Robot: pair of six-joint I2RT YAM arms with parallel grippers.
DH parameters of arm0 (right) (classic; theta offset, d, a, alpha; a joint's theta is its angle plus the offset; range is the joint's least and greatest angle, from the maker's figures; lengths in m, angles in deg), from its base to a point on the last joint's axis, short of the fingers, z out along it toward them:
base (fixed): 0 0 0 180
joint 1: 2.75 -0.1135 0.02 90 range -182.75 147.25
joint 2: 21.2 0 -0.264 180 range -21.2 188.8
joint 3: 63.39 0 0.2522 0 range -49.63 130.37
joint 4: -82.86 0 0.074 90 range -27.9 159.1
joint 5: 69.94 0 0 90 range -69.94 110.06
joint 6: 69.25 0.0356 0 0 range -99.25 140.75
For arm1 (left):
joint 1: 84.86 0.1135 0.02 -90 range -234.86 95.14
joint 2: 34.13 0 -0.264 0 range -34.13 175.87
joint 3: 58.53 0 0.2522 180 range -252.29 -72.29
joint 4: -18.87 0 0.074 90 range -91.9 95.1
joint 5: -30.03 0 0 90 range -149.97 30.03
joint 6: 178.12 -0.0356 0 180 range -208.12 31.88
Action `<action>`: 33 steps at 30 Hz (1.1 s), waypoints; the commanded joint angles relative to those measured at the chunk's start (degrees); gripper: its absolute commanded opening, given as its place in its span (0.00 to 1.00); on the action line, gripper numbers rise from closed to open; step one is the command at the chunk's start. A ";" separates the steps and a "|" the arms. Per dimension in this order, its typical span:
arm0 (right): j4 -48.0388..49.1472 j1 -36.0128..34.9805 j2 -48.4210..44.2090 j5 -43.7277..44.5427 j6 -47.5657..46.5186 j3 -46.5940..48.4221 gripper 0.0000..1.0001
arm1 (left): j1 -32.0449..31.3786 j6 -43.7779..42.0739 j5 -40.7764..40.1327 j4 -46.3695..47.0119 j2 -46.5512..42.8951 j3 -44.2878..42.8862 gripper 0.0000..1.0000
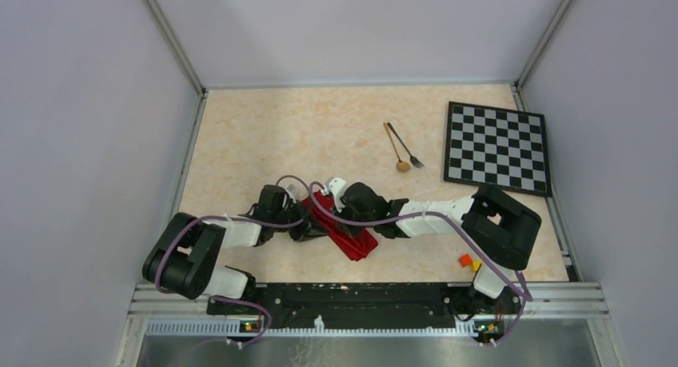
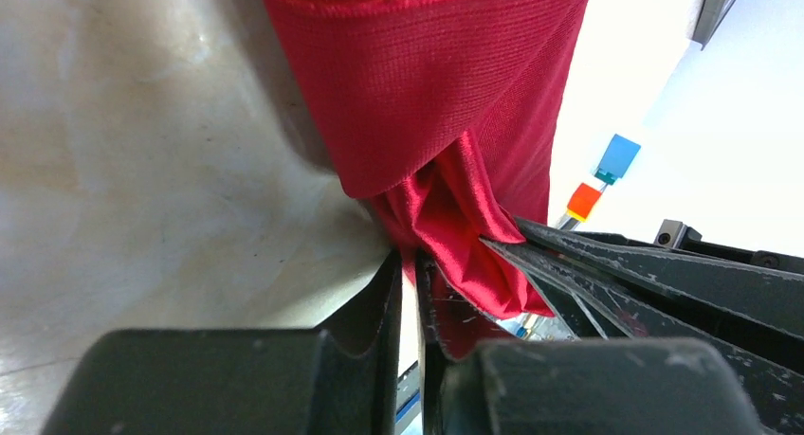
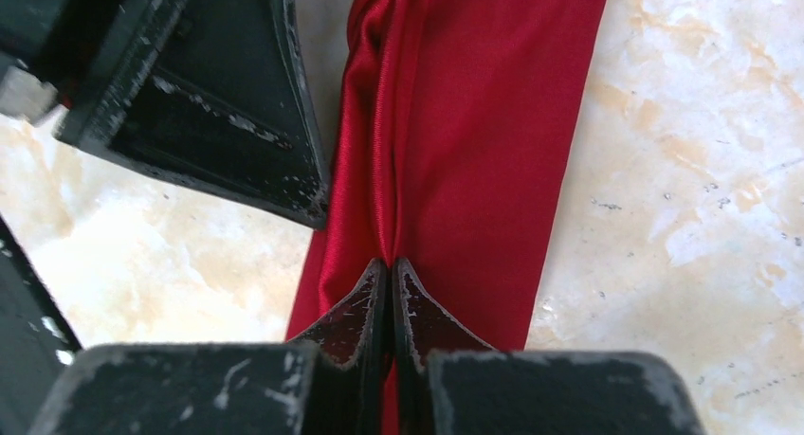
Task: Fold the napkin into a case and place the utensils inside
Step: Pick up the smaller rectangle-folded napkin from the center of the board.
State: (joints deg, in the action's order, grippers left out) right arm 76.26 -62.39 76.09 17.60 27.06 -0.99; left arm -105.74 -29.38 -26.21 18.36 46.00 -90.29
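Note:
The deep-red napkin lies on the table as a narrow folded strip, slanted between the two arms. My left gripper has its jaws almost together, with a bunched corner of the napkin caught at the tips. My right gripper is shut on a raised pleat of the napkin that runs along the strip. From above, both grippers meet around the strip's middle, the left gripper beside the right gripper. The gold spoon and dark fork lie together farther back.
A black-and-white checkered board sits at the back right. Small coloured blocks lie near the right arm's base. The right gripper's dark fingers crowd the left wrist view. Grey walls enclose the marbled table.

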 commanded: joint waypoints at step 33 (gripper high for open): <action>6.07 -1.10 4.72 0.86 10.16 -0.25 0.03 | 12.72 -11.66 -2.22 -23.27 -19.65 -2.94 0.23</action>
State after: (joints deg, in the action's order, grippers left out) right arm 81.77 -62.81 80.66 16.40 37.48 -0.16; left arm -97.88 -33.80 -30.78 5.38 31.75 -88.74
